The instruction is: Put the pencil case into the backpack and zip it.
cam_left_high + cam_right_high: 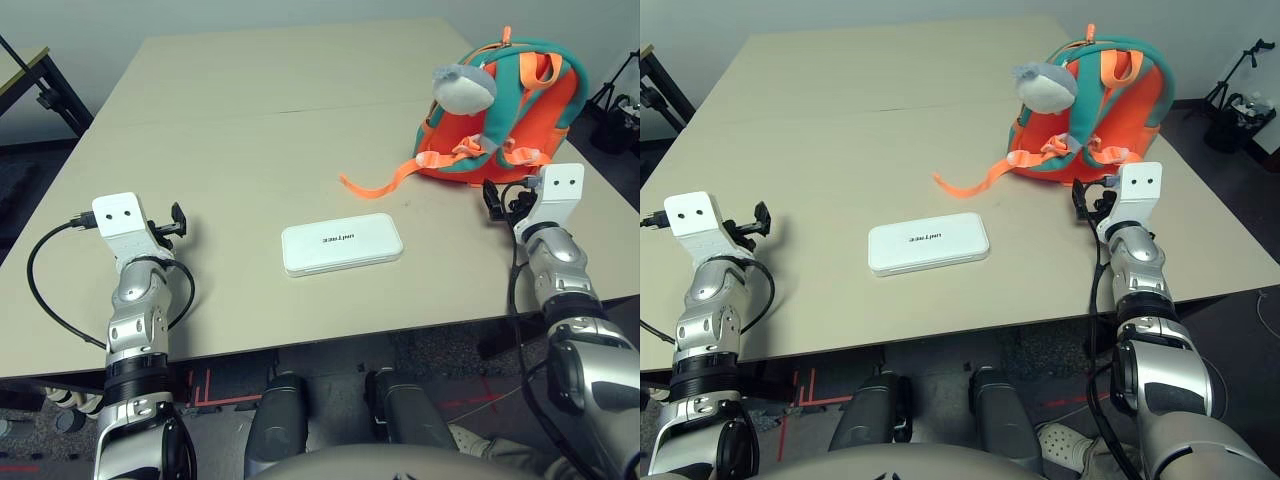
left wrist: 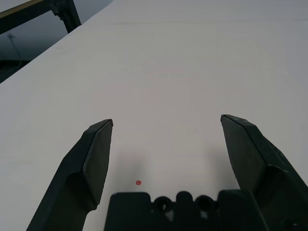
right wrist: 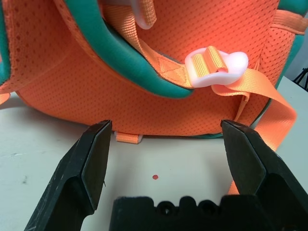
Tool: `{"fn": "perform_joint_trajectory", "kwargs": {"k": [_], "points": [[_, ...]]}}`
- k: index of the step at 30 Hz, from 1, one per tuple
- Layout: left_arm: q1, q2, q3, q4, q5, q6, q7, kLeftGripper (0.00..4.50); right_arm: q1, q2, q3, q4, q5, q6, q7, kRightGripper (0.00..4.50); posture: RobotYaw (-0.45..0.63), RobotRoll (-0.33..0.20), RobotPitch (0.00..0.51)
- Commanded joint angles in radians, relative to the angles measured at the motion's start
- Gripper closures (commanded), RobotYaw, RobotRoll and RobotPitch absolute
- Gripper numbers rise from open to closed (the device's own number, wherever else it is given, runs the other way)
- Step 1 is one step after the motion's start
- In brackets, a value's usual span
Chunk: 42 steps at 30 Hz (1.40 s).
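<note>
On the table [image 1: 250,90]: 1 pencil case [image 1: 342,243], 1 backpack [image 1: 500,110], 2 grippers, nothing else on the top. Pencil case is white, lies flat near the front edge, roughly mid-table between the arms, dark lettering facing up, touching neither gripper. Backpack is orange w/ teal trim, sits at the far right side, well apart from the case; 1 grey plush charm [image 1: 463,87] hangs on its front, 1 loose orange strap [image 1: 385,180] trails out over the table toward the case but stops short of it. Can't tell from any view whether the zip is open or shut. Left gripper [image 2: 166,139] rests low over bare table at the left, jaws spread wide, holding nothing; case is off to its right. Right gripper [image 3: 166,139] is just in front of the backpack's base, jaws also spread wide, empty, not touching the fabric. Head views give the whole layout but the fingers are mostly hidden behind the white wrist blocks. Left wrist view adds only plain table surface between the fingers, w/ a dark frame leg [image 2: 67,12] past the left edge. Right wrist view adds backpack detail the head views lack: mesh weave, a white plastic buckle [image 3: 216,65] on the webbing, a small orange tab [image 3: 128,137] at the bottom seam; no pencil case in either wrist view.
</note>
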Motion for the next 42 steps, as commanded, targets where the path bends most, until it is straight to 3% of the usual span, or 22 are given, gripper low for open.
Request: {"fn": "perform_joint_trajectory", "kwargs": {"k": [1, 9, 17, 21, 27, 31, 33, 42], "points": [[0.003, -0.003, -0.007, 0.000, 0.004, 0.014, -0.004, 0.00, 0.008, 0.002, 0.008, -0.028, 0.000, 0.018, 0.007, 0.02, -0.01, 0.000, 0.099], [-0.034, 0.016, -0.010, 0.015, -0.046, 0.025, -0.111, 0.00, 0.094, -0.057, 0.020, -0.220, 0.044, 0.156, 0.161, 0.02, -0.03, 0.000, 0.090], [-0.072, 0.120, 0.003, 0.002, -0.238, 0.134, -0.437, 0.00, 0.310, -0.190, 0.074, -0.727, 0.157, 0.529, 0.421, 0.02, -0.10, 0.000, 0.080], [-0.113, 0.164, 0.030, 0.038, -0.361, 0.244, -0.566, 0.00, 0.355, -0.235, 0.119, -0.921, 0.191, 0.682, 0.484, 0.02, -0.13, 0.000, 0.084], [-0.170, 0.225, 0.014, 0.052, -0.521, 0.525, -0.708, 0.00, 0.311, -0.236, 0.185, -1.044, 0.205, 0.781, 0.517, 2.18, -0.13, 0.000, 0.087], [-0.204, 0.252, 0.000, 0.073, -0.585, 0.673, -0.771, 0.00, 0.250, -0.212, 0.248, -1.024, 0.179, 0.772, 0.536, 3.88, -0.13, 0.000, 0.091], [-0.220, 0.260, -0.008, 0.094, -0.600, 0.724, -0.794, 0.00, 0.215, -0.196, 0.282, -0.999, 0.161, 0.754, 0.544, 4.46, -0.12, 0.000, 0.091], [-0.260, 0.269, -0.032, 0.192, -0.645, 0.844, -0.930, 0.00, 0.087, -0.167, 0.456, -0.818, -0.012, 0.591, 0.606, 4.46, -0.10, 0.000, 0.092]]}}
